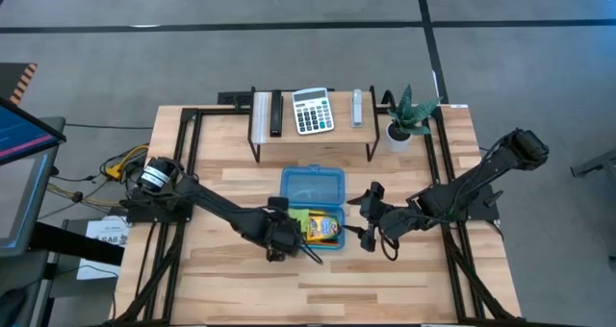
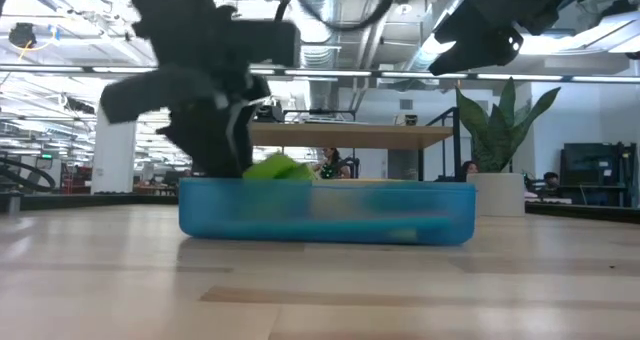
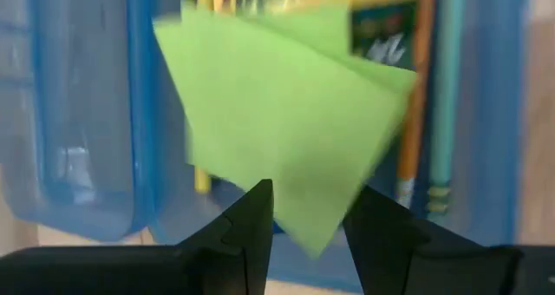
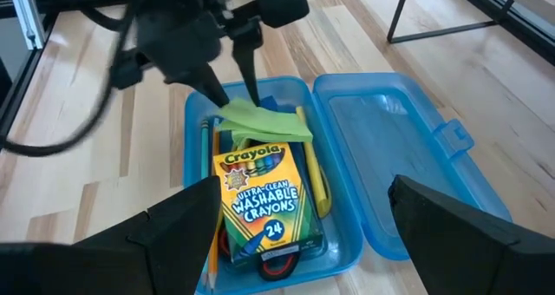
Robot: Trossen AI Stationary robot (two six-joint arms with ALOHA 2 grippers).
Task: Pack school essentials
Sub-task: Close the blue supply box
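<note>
Left gripper [image 4: 227, 91] over the near-left end of the open blue pencil case [image 1: 313, 185], fingers parted around a lime sticky-note pad [image 3: 286, 130] lying tilted on the contents. In the case: Crayola crayon box [image 4: 264, 199] on top, pencils [image 4: 208, 208] along the side, red scissor handles [image 4: 276, 262] peeking beneath. Right gripper [image 1: 369, 214] beside the case's right edge, spread wide, holding nothing. Behind, on the shelf, calculator [image 1: 311, 111]; potted plant [image 1: 406, 115] at the right.

Robotics lab in a large open-plan office or workshop hall. Evidence: wooden tabletop [image 1: 385, 269] on a black metal frame [image 1: 188, 144], grey concrete floor [image 1: 289, 38], exposed ceiling ducts [image 2: 350, 20] with strip lights, probably seated people [image 2: 330, 165] at distant desks.
</note>
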